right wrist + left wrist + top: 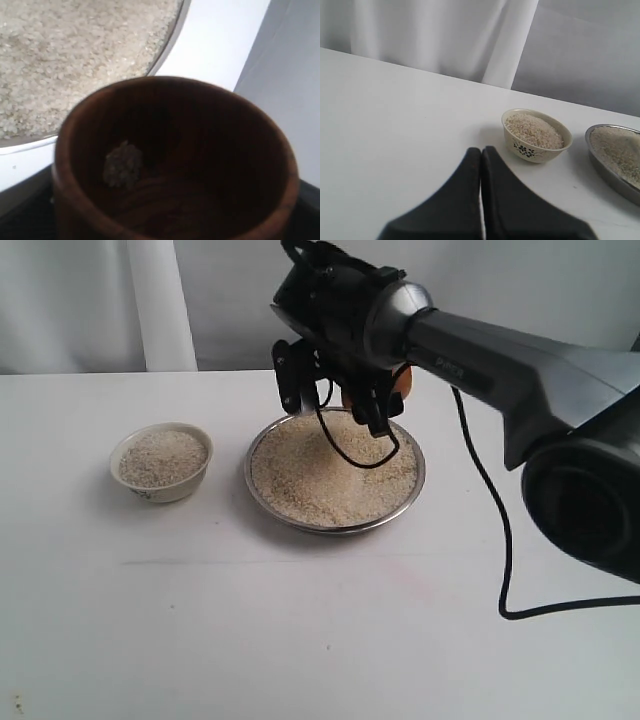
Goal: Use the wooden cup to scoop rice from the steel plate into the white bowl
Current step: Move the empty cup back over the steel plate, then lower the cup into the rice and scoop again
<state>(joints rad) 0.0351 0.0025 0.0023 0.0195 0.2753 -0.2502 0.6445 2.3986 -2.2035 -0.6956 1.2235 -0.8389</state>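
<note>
The right gripper [372, 402] grips the wooden cup [200, 150] between its jaws, over the far rim of the steel plate [335, 528]. Inside the cup lies only a small clump of the rice [123, 164]. The left gripper [481, 154] is closed and empty. Small print on the arm [500, 365] is too blurred to read. The white bowl [160, 490] shows a dark flower pattern, no words. It stands well apart from the plate's edge, and bare table [300, 640] spreads wide in front.

The steel plate [330, 529] and white bowl [165, 490] hold rice [330, 475]; wooden cup [210, 150] (few grains inside) hangs near plate's rim.
</note>
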